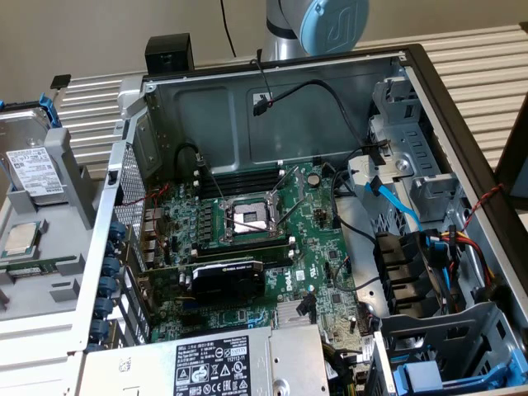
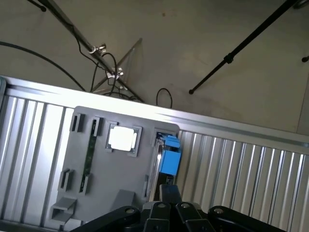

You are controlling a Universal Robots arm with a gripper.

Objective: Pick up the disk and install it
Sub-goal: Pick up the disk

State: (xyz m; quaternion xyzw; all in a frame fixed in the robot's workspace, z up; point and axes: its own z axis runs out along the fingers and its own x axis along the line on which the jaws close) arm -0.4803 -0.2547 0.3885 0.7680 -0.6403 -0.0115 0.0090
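Observation:
The disk point(image 1: 35, 169), a silver-grey drive with a white label in a blue carrier frame point(image 1: 51, 106), stands on edge in a grey holder tray point(image 1: 70, 177) at the exterior view's left, outside the computer case. From the wrist view I look down on its thin edge and the blue carrier point(image 2: 169, 157), slotted in the same grey tray point(image 2: 111, 179). My gripper point(image 2: 167, 193) hangs above that edge, black fingers shut together with nothing between them. Part of my arm point(image 1: 323, 23) shows behind the case's back wall.
The open computer case point(image 1: 272, 107) holds a motherboard point(image 1: 247, 223), a black card point(image 1: 227, 276), loose cables and blue-railed drive bays point(image 1: 412, 264) at the exterior view's right. A small silver processor chip point(image 2: 121, 138) and a memory stick point(image 2: 89, 153) lie in the tray. A labelled grey box point(image 1: 214, 363) sits in front.

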